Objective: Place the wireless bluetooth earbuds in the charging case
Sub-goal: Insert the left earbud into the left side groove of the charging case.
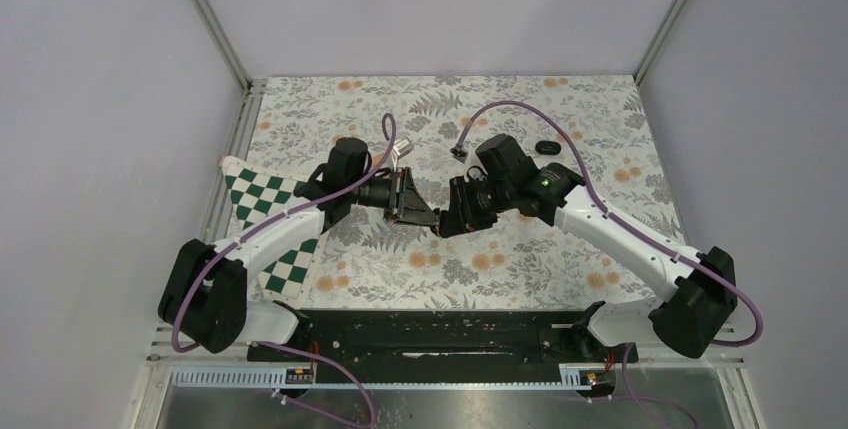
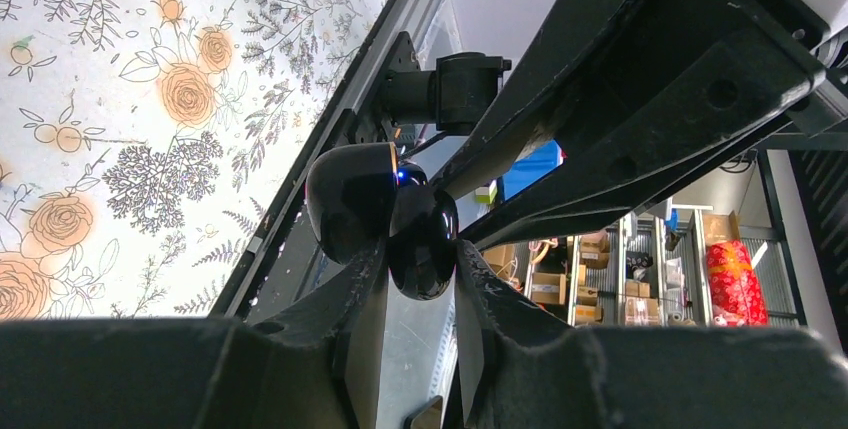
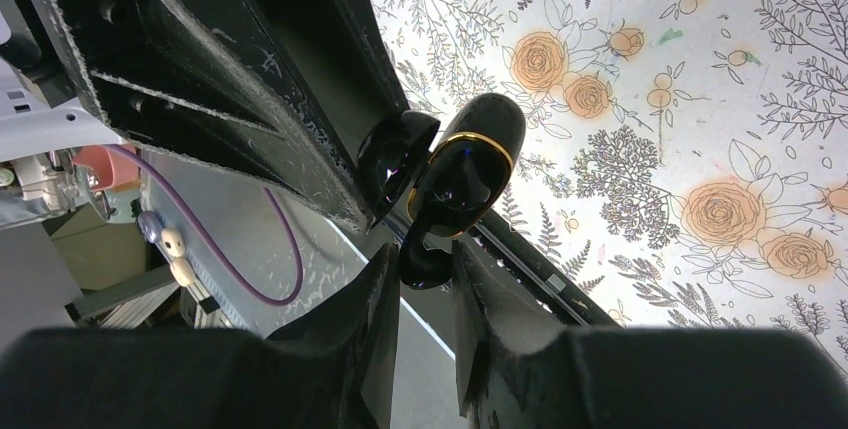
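My two grippers meet tip to tip above the middle of the flowered table. The left gripper [image 1: 432, 217] [image 2: 420, 261] is shut on the charging case [image 2: 422, 234], a glossy black shell whose lid [image 2: 350, 199] hangs open with a blue light beside it. From the right wrist the case [image 3: 475, 164] shows a gold rim, and its lid [image 3: 395, 154] lies against a left finger. The right gripper [image 1: 455, 217] [image 3: 425, 261] is shut on a small black earbud [image 3: 422, 267], whose upper end touches the case's open mouth. Only this one earbud shows.
A small dark oval object [image 1: 547, 148] lies on the table behind the right arm. A green-and-white checked cloth [image 1: 262, 217] lies under the left arm. Purple cables [image 1: 520, 107] loop above both wrists. Metal frame posts [image 1: 212, 19] and grey walls close in the table.
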Available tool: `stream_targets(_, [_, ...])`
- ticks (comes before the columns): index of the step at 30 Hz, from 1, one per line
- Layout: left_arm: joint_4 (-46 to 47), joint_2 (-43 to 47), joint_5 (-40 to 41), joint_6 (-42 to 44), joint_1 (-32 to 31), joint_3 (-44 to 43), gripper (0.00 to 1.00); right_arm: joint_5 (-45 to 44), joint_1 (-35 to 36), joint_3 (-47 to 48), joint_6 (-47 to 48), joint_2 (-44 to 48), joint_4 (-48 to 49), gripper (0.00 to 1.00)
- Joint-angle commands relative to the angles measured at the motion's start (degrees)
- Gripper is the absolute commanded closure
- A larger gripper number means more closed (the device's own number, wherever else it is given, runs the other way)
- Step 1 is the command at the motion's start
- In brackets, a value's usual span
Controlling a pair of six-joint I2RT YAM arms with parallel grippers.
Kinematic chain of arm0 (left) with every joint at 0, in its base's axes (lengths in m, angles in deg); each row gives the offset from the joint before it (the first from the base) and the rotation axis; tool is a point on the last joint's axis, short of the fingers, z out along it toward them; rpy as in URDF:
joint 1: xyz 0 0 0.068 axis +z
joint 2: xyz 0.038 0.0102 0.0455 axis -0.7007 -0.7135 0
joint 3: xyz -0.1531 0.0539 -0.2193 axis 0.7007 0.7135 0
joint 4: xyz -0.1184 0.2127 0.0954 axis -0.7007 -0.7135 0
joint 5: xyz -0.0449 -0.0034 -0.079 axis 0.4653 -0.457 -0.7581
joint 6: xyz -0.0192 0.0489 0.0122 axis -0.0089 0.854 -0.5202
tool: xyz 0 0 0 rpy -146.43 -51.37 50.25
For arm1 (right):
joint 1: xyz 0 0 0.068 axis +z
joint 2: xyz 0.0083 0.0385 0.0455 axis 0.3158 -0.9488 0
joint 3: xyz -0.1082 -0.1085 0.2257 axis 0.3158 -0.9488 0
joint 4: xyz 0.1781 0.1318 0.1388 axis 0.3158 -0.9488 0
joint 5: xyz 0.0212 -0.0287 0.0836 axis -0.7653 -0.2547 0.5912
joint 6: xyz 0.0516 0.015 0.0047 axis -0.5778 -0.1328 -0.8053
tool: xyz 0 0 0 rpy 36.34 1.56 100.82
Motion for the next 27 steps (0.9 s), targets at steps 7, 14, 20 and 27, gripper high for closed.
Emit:
stream_targets(7, [14.6,-1.6,-5.6,-10.8,-0.4,3.2,1.00,-6.7,-0.1,1.8,-1.7,-1.0,-1.2,0.98])
stream_targets(14, [14.9,-1.9,-5.7,-11.0,-0.4,3.6,1.00,-9.0,-0.1,2.5,-2.7,-1.2,-0.8,0.89])
stream_targets(20, [14.6,-2.3,-5.7,-10.7,-0.4,3.8,1.00,-10.2,-0.1,2.7,-3.0,-1.5,-0.8,0.88])
stream_targets(27, [16.7,-2.9,-5.5,-12.3,-0.4,4.4,1.00,-10.2,-0.1,1.5,-3.8,-1.4,0.9,0.82])
